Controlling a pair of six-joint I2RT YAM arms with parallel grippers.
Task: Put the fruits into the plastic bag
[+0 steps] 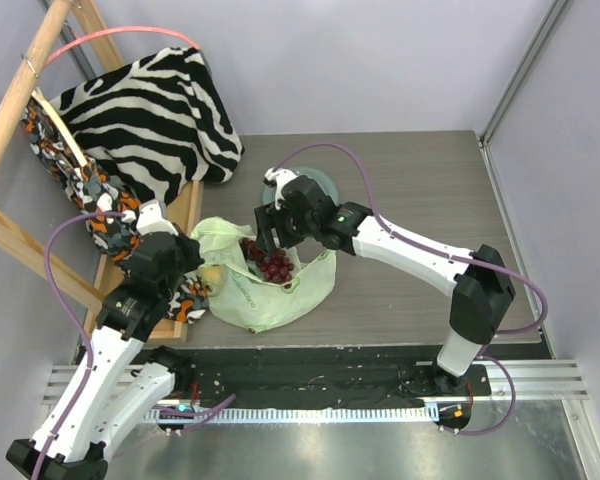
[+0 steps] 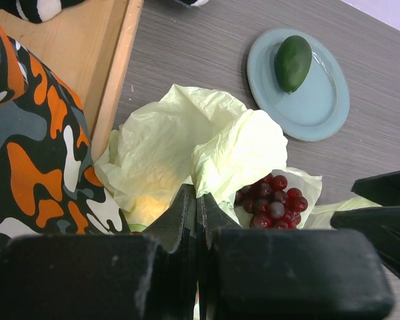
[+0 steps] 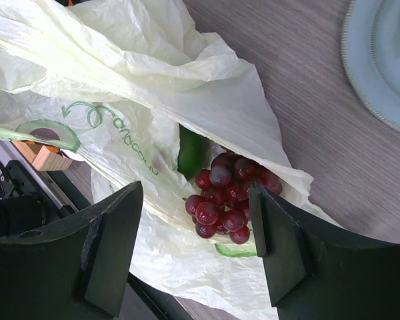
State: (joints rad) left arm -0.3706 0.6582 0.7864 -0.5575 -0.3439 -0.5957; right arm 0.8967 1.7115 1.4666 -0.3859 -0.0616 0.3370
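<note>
The pale green plastic bag lies crumpled near the table's front, with its mouth facing away. My left gripper is shut on a fold of the bag's rim and holds it up. A dark red grape bunch rests inside the bag's mouth next to a green fruit. Something yellow shows through the plastic. My right gripper hangs open just above the grapes, its fingers apart on either side and touching nothing. A green avocado lies on the grey-blue plate behind the bag.
A zebra-striped cloth and a camouflage cloth hang over a wooden frame at the left. Its wooden base board runs close beside the bag. The right arm hides much of the plate in the top view.
</note>
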